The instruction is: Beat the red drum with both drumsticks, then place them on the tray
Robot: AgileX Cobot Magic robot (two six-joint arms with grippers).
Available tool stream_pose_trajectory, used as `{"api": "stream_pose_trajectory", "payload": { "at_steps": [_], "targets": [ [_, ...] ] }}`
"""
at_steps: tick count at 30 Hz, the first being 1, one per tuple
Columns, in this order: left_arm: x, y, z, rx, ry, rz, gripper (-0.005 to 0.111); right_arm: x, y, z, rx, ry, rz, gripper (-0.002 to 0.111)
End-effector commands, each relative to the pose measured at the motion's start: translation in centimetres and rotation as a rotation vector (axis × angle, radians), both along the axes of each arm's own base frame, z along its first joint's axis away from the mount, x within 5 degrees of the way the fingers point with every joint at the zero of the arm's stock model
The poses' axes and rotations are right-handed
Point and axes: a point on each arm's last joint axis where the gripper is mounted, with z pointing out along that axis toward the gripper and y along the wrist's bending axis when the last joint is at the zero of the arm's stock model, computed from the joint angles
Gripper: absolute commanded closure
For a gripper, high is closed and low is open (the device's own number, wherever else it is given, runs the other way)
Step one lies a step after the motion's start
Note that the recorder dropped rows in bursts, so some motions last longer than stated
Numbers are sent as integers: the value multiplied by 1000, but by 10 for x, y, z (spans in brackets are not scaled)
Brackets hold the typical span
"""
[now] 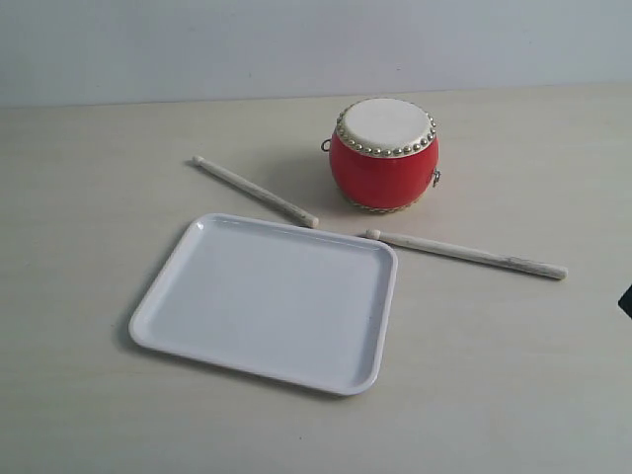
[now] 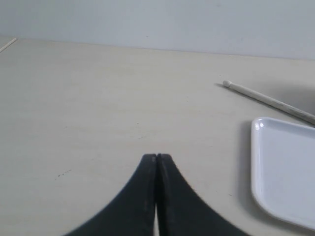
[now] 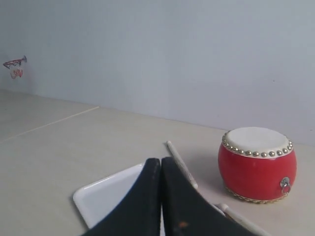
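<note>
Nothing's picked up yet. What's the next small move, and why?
Probably open both sets of jaws first. The left gripper and right gripper are shut and empty. The left stick and right stick lie untouched on the table near the drum, outside the tray. Shut jaws cannot take either stick.

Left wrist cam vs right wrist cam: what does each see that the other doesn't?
Only left wrist: the left gripper, jaws shut. Only right wrist: the red drum, the right drumstick near it, the right gripper, jaws shut, and a small red hoop-like thing far off. Both: the table, a corner of the tray and the left drumstick.
</note>
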Motion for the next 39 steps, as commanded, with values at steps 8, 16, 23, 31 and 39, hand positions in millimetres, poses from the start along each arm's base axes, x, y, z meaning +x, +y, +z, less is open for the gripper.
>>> {"api": "stream_pose_trajectory", "payload": {
  "at_steps": [8,16,23,31,39],
  "targets": [
    [0,0,1,-17,-15,3,106,-1,0,3,120,48,17,108],
    [0,0,1,-17,-15,3,106,-1,1,-5,109,156,16,108],
    [0,0,1,-17,-15,3,106,-1,1,-7,84,161,13,108],
    [0,0,1,-17,-15,3,106,-3,-7,35,425,-81,18,108],
    [0,0,1,-17,-15,3,106,35,-17,123,269,-64,-391,108]
  ]
}}
